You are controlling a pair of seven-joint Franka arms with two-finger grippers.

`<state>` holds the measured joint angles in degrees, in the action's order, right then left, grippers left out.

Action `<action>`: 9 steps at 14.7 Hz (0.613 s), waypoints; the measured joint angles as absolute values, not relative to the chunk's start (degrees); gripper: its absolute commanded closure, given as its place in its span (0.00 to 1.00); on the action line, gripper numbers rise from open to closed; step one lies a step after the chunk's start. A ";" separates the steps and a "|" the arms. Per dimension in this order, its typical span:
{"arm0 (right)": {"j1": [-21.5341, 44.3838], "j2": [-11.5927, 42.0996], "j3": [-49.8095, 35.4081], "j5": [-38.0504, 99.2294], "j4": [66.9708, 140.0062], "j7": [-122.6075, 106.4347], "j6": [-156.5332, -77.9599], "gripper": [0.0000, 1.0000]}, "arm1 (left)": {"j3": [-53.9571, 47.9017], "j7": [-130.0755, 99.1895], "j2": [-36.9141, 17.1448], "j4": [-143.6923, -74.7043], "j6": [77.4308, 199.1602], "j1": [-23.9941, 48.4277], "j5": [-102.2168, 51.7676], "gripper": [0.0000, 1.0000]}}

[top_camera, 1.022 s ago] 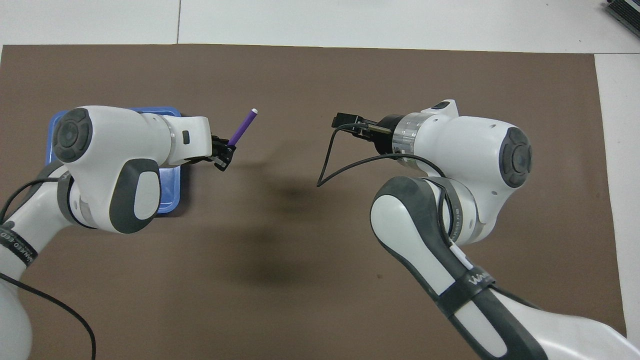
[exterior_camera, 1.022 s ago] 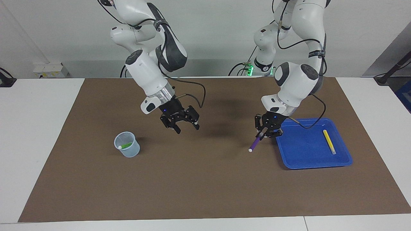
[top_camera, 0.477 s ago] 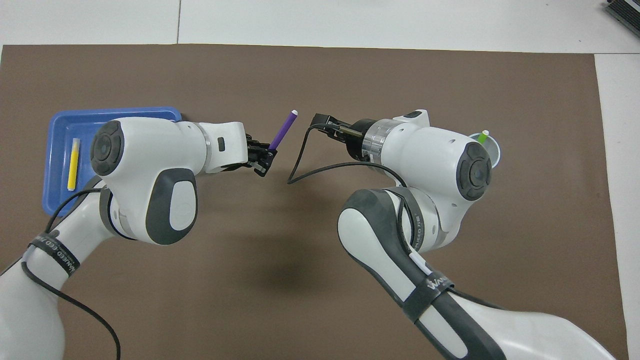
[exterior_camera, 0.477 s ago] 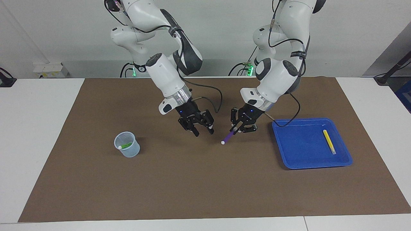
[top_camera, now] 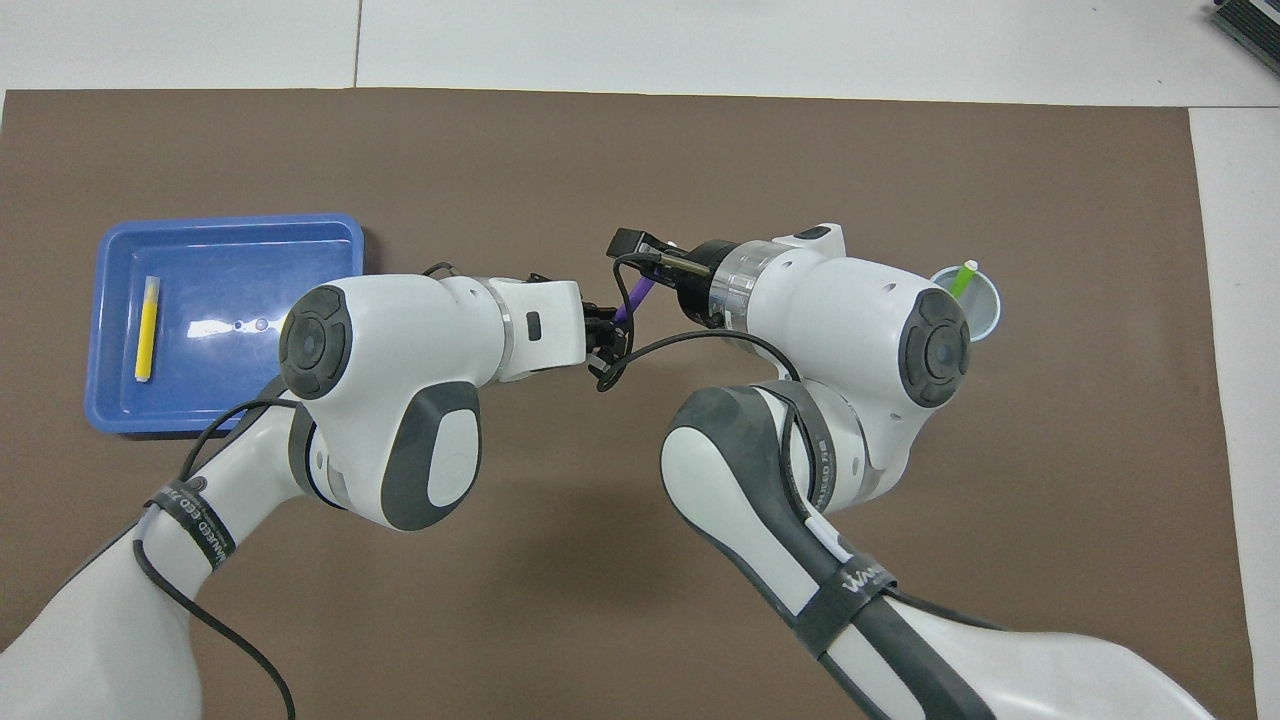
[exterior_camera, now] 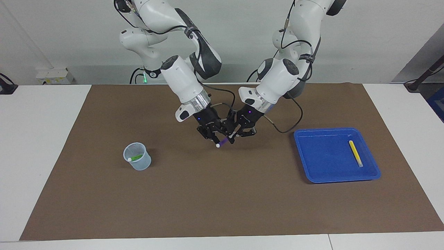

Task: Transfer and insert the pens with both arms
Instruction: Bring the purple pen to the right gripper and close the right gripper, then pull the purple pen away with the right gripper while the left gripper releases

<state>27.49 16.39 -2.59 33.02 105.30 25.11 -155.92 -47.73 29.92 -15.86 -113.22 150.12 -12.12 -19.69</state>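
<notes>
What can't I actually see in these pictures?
- Purple marker pen: facing view, mostly covered by the left gripper and right gripper.
- Same pen, overhead view: only a short piece shows.
- Lime green pen: lower end hidden inside the translucent cup; overhead, the right arm covers part of it.

Glossy blue plastic tray [exterior_camera: 314, 173]; matt brown mat [exterior_camera: 222, 201]; translucent plastic cup [exterior_camera: 137, 160].

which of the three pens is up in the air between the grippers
The purple pen, off the mat between both grippers. The green pen stands in the cup; the yellow pen lies in the tray.
</notes>
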 measured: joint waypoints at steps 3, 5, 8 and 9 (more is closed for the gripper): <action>27.66 16.48 -2.50 33.02 105.34 25.11 -155.92 0.46 | -47.48 29.92 -15.91 -113.22 150.18 -12.28 -19.69 1.00; 27.60 16.66 -2.38 33.02 105.36 25.11 -155.92 0.50 | -47.47 29.92 -15.93 -113.22 150.20 -12.27 -19.69 1.00; 27.37 17.06 -2.28 33.02 105.39 25.11 -155.92 0.60 | -47.47 29.92 -15.93 -113.22 150.20 -12.27 -19.69 1.00; 27.31 17.16 -2.17 33.02 105.39 25.10 -155.92 0.62 | -47.47 29.92 -15.93 -113.22 150.21 -12.27 -19.69 1.00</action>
